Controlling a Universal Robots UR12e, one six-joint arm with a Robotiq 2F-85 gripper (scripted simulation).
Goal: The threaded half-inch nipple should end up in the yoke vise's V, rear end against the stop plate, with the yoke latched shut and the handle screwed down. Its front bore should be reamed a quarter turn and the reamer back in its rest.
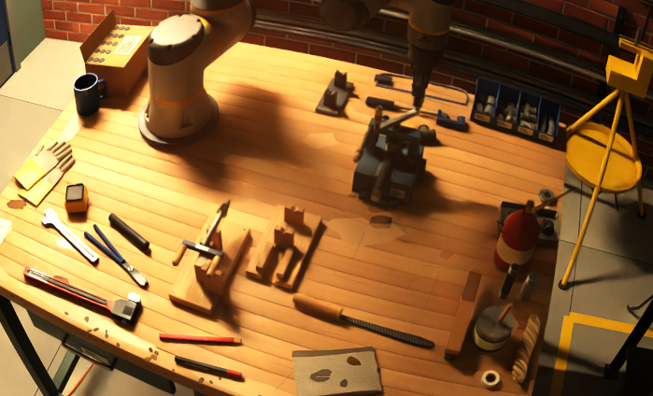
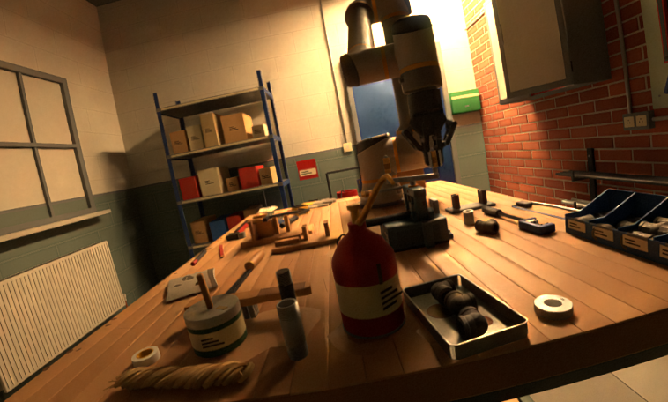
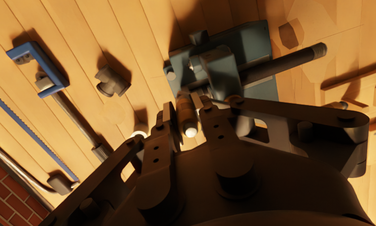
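The threaded nipple [image 3: 280, 64] lies through the blue yoke vise [image 1: 390, 160] [image 3: 221, 66], its rear part hidden under the yoke and its threaded front end sticking out past the base. I have the vise's handle bar [image 1: 398, 119] [image 3: 187, 115] gripped at one end in my closed gripper [image 1: 417, 104] [image 2: 433, 157] [image 3: 184, 113], which stands directly above the vise top. The reamer [image 1: 205, 244] rests in its wooden rest [image 1: 210, 268] near the front of the bench, left of an empty wooden cradle [image 1: 284, 246].
Close behind the vise lie a pipe tee [image 3: 112, 81], a blue pipe cutter [image 3: 41, 71], a hacksaw [image 1: 422, 88] and a blue parts bin [image 1: 515, 111]. A red oil can [image 1: 515, 241] stands to the right, and the robot base [image 1: 178, 79] to the left.
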